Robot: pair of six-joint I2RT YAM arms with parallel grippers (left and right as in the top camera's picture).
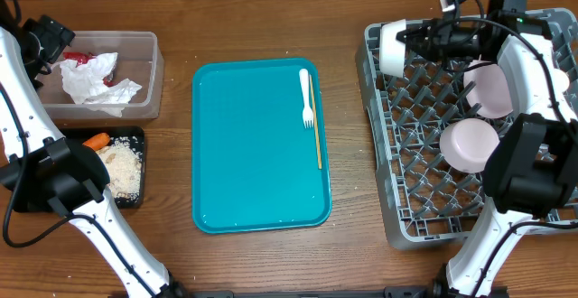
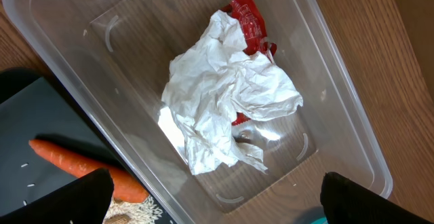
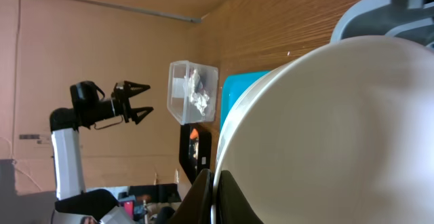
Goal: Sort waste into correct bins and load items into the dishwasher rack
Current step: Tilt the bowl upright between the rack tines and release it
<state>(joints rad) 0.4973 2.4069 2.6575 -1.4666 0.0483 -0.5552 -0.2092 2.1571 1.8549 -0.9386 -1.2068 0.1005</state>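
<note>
Overhead: the right gripper (image 1: 408, 41) clamps a white cup (image 1: 392, 49) at the dishwasher rack's (image 1: 372, 90) far corner; a fork (image 1: 306, 95) lies on the teal tray (image 1: 253, 153)
Left wrist: the left gripper (image 2: 217, 195) hangs wide open, empty, above crumpled paper (image 2: 224, 102) in the clear bin (image 2: 339, 115)
Right wrist: the cup's rim sits pinched between the fingers (image 3: 202, 195)
</note>
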